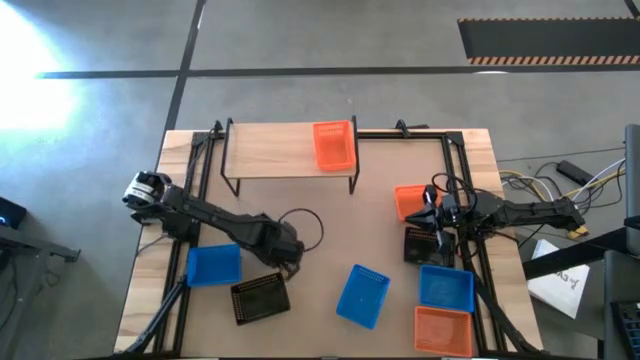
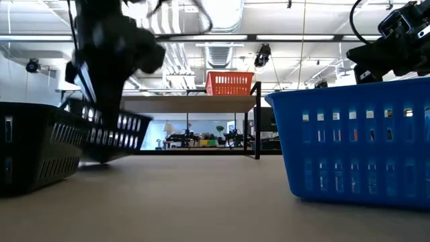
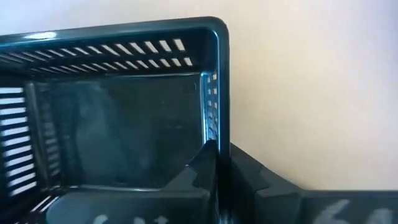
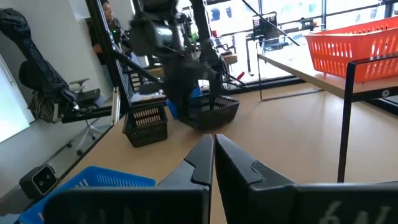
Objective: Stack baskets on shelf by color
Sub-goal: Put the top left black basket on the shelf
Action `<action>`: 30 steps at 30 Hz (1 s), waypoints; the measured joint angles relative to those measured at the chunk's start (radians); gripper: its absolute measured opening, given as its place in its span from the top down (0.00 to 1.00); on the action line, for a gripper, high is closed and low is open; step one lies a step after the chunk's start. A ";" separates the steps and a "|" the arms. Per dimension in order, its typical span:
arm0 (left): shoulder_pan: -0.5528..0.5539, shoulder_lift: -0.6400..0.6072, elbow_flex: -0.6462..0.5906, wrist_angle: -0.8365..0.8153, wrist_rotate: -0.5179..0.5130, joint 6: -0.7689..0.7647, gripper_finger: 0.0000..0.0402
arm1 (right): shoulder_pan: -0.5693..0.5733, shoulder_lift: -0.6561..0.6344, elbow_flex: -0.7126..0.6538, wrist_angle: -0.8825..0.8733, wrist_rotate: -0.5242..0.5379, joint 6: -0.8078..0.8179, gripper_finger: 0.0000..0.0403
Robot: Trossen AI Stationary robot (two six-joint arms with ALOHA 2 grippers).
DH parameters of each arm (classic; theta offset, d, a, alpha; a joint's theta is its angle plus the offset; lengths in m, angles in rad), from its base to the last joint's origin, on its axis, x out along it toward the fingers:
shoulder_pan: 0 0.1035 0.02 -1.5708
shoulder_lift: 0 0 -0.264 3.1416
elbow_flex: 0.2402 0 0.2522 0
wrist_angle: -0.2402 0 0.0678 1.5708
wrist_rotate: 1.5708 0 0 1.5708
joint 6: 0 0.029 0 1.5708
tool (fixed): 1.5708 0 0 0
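Observation:
The shelf [image 1: 270, 150] stands at the table's far side with one orange basket [image 1: 333, 145] on its right end, also in the low view [image 2: 230, 83]. My left gripper [image 3: 217, 171] is shut on a black basket [image 2: 111, 131] near the table's middle left; my arm hides most of this basket in the high view. A second black basket [image 1: 260, 297] and a blue basket [image 1: 213, 265] rest on their bases beside it. My right gripper [image 4: 213, 155] is shut and hovers over the right-hand baskets, touching nothing. My left gripper has the black basket by a side wall close to a corner [image 3: 210, 127], one finger inside the basket and one outside. The fingers come from above over the rim. The basket hangs tilted in the hold [image 4: 214, 111], its low edge at or just above the table.
A blue basket [image 1: 363, 295] sits near the table's middle front. On the right lie an orange basket [image 1: 410, 200], a black one [image 1: 420, 245], a blue one [image 1: 445, 287] and an orange one [image 1: 443, 328]. The shelf's left and middle are bare.

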 joint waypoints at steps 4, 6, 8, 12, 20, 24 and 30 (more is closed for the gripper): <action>-0.049 0.000 0.083 -0.002 0.051 0.109 1.00 | 0.000 0.000 0.000 0.000 0.000 0.000 0.98; -0.070 0.000 0.130 -0.005 0.053 0.196 1.00 | 0.000 0.000 0.000 0.000 0.000 0.000 0.98; -0.086 0.000 0.183 -0.010 0.053 0.278 1.00 | 0.000 0.000 0.000 0.000 0.000 0.000 0.98; -0.103 0.000 0.307 -0.077 0.007 0.418 1.00 | 0.000 0.000 0.000 0.000 0.000 0.000 0.98; -0.087 -0.005 0.518 -0.349 -0.320 0.822 1.00 | 0.000 0.000 0.000 0.000 0.000 0.000 0.98; 0.003 -0.017 0.542 -0.426 -0.397 0.933 1.00 | 0.000 0.000 0.000 0.000 0.000 0.000 0.98; 0.252 -0.063 0.498 -0.525 -0.397 0.987 1.00 | 0.000 0.000 0.000 0.000 0.000 0.000 0.98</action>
